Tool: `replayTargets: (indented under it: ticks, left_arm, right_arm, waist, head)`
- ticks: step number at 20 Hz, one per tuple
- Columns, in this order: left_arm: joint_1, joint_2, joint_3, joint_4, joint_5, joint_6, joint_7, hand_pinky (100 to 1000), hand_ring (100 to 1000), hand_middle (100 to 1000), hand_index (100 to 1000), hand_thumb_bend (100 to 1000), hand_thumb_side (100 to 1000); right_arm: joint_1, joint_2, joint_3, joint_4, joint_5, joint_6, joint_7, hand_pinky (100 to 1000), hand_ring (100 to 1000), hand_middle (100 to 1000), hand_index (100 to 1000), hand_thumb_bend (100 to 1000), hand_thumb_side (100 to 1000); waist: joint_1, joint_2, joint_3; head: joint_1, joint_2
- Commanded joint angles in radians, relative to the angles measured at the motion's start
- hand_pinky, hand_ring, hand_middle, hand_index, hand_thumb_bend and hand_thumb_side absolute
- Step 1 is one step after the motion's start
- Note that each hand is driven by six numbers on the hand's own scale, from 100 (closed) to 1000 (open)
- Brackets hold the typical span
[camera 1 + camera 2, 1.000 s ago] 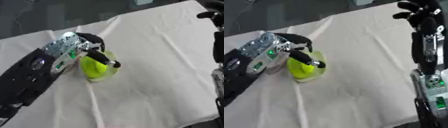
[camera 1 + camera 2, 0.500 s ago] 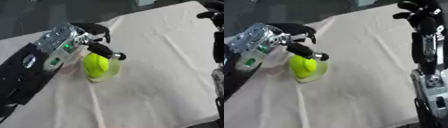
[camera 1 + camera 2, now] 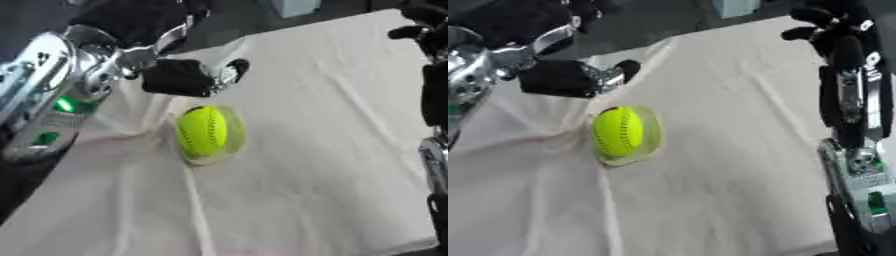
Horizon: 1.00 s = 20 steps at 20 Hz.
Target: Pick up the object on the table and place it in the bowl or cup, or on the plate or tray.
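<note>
A yellow-green ball (image 3: 203, 131) with dark stitching sits in a small clear cup (image 3: 229, 145) on the white cloth near the table's middle. My left hand (image 3: 179, 77) hovers above and behind the ball, apart from it, fingers relaxed and holding nothing. My right hand (image 3: 826, 22) is raised at the upper right, far from the cup; its fingers are dark and hard to read.
The white cloth (image 3: 324, 150) covers the table, with folds running left of the cup. My right forearm (image 3: 850, 110) stands tall along the right edge. A pale box (image 3: 293, 7) sits beyond the table's far edge.
My left hand has let go of the ball and risen up and back from it. The ball stays in the clear cup. The camera view has barely shifted.
</note>
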Motion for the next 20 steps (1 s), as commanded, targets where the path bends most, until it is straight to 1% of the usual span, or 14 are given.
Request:
replayTargets:
  ticks: [1, 2, 3, 4, 7, 8, 9, 11, 14, 15, 16, 17, 19, 20]
  left_arm:
    - [0.014, 0.003, 0.026, -0.025, 0.193, -0.011, 0.231, 626, 596, 1000, 899, 331, 1000]
    - [0.028, -0.002, 0.026, -0.025, 0.273, -0.026, 0.319, 662, 605, 1000, 896, 326, 1000]
    - [0.043, -0.013, 0.025, -0.026, 0.348, -0.048, 0.406, 696, 615, 1000, 888, 298, 1000]
    - [0.058, -0.023, 0.022, -0.026, 0.414, -0.075, 0.483, 734, 634, 1000, 887, 265, 1000]
    - [0.110, -0.065, 0.015, -0.026, 0.543, -0.167, 0.667, 776, 665, 1000, 879, 219, 1000]
    - [0.128, -0.081, 0.013, -0.026, 0.568, -0.195, 0.712, 776, 665, 1000, 879, 294, 1000]
    - [0.148, -0.103, 0.012, -0.026, 0.586, -0.224, 0.755, 788, 674, 1000, 873, 212, 1000]
    - [0.189, -0.142, 0.003, -0.026, 0.605, -0.276, 0.821, 800, 687, 1000, 879, 229, 1000]
    - [0.245, -0.199, -0.021, -0.026, 0.625, -0.334, 0.893, 804, 698, 1000, 886, 245, 1000]
    - [0.263, -0.221, -0.030, -0.026, 0.640, -0.351, 0.915, 798, 713, 1000, 886, 222, 1000]
    - [0.281, -0.248, -0.042, -0.026, 0.661, -0.373, 0.942, 798, 710, 1000, 885, 226, 1000]
    - [0.296, -0.271, -0.050, -0.026, 0.674, -0.393, 0.965, 816, 742, 1000, 892, 183, 1000]
    - [0.322, -0.313, -0.059, -0.026, 0.683, -0.429, 1.004, 829, 765, 1000, 898, 149, 1000]
    - [0.336, -0.333, -0.061, -0.026, 0.682, -0.448, 1.026, 830, 767, 1000, 899, 146, 1000]
  right_arm:
    - [-0.006, -0.001, -0.006, -0.003, 0.002, -0.001, 0.002, 670, 787, 812, 945, 100, 778]
    - [-0.006, -0.001, -0.006, -0.001, 0.002, -0.001, 0.004, 670, 787, 811, 945, 100, 748]
    - [-0.005, 0.000, -0.006, 0.001, 0.002, 0.000, 0.005, 670, 787, 812, 945, 100, 773]
    - [-0.005, 0.000, -0.007, 0.003, 0.001, 0.000, 0.005, 670, 788, 811, 946, 100, 770]
    - [-0.006, 0.000, -0.009, 0.005, -0.004, 0.001, 0.004, 670, 788, 811, 945, 100, 761]
    - [-0.006, 0.000, -0.011, 0.005, -0.006, 0.001, 0.003, 670, 788, 811, 945, 100, 761]
    - [-0.006, 0.000, -0.013, 0.004, -0.008, 0.001, 0.002, 670, 788, 811, 946, 100, 760]
    - [-0.006, 0.000, -0.019, 0.003, -0.006, 0.003, 0.000, 670, 788, 812, 947, 100, 760]
    - [-0.005, 0.004, -0.024, 0.001, -0.001, 0.005, -0.003, 670, 789, 812, 947, 100, 761]
    - [-0.004, 0.007, -0.025, 0.001, 0.000, 0.006, -0.004, 671, 790, 811, 948, 100, 765]
    - [-0.003, 0.013, -0.026, 0.000, 0.000, 0.007, -0.005, 671, 789, 811, 948, 100, 764]
    - [-0.002, 0.020, -0.027, -0.001, 0.001, 0.007, -0.006, 672, 793, 812, 949, 100, 767]
    - [-0.002, 0.035, -0.028, -0.005, 0.001, 0.008, -0.008, 673, 797, 813, 949, 100, 771]
    - [-0.001, 0.043, -0.028, -0.007, 0.001, 0.009, -0.009, 673, 797, 813, 949, 100, 771]
  waist:
    - [-0.011, -0.022, 0.012]
    - [-0.013, -0.022, 0.018]
    - [-0.016, -0.023, 0.025]
    - [-0.017, -0.023, 0.032]
    - [-0.025, -0.021, 0.056]
    - [-0.026, -0.020, 0.063]
    - [-0.029, -0.018, 0.073]
    - [-0.034, -0.013, 0.092]
    - [-0.042, -0.002, 0.115]
    - [-0.045, 0.002, 0.120]
    - [-0.049, 0.007, 0.126]
    - [-0.054, 0.012, 0.131]
    - [-0.064, 0.022, 0.135]
    - [-0.068, 0.026, 0.136]
  head:
    - [-0.014, -0.020]
    - [-0.016, -0.022]
    - [-0.018, -0.024]
    - [-0.020, -0.026]
    - [-0.028, -0.034]
    - [-0.029, -0.035]
    - [-0.032, -0.037]
    - [-0.036, -0.039]
    - [-0.037, -0.043]
    - [-0.036, -0.043]
    - [-0.036, -0.045]
    - [-0.036, -0.047]
    - [-0.034, -0.051]
    - [-0.032, -0.053]
